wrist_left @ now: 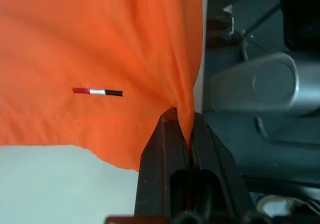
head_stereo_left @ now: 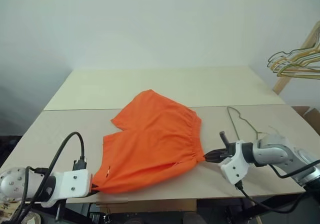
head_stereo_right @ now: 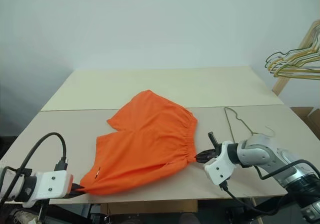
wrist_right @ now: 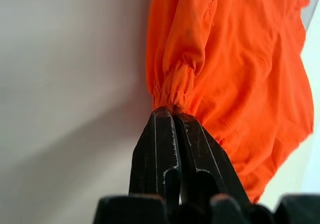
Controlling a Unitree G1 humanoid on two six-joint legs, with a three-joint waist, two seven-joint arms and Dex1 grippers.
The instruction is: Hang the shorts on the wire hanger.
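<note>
1. Plain white wall behind, and a pale tabletop [head_stereo_left: 150, 86] made of two boards butted together, seam running across the middle.
2. Far left, at the near edge: left gripper [head_stereo_left: 93, 187], fingers [wrist_left: 165, 149] pinched tight on the hem corner of one leg of the shorts [head_stereo_left: 155, 139].
3. Middle: the orange shorts lie spread on the table, waistband gathered on the right side; a little red, white and black tag [wrist_left: 97, 91] sits near the hem.
4. Right of that: right gripper [head_stereo_left: 206, 157] clamped on the near waistband corner.
5. Just past it, the wire hanger [head_stereo_left: 240, 121] lies flat on the table, apart from the shorts.
6. Far right: a bunch of hangers [head_stereo_left: 297, 61] hangs on a wooden rack [head_stereo_left: 295, 64].
</note>
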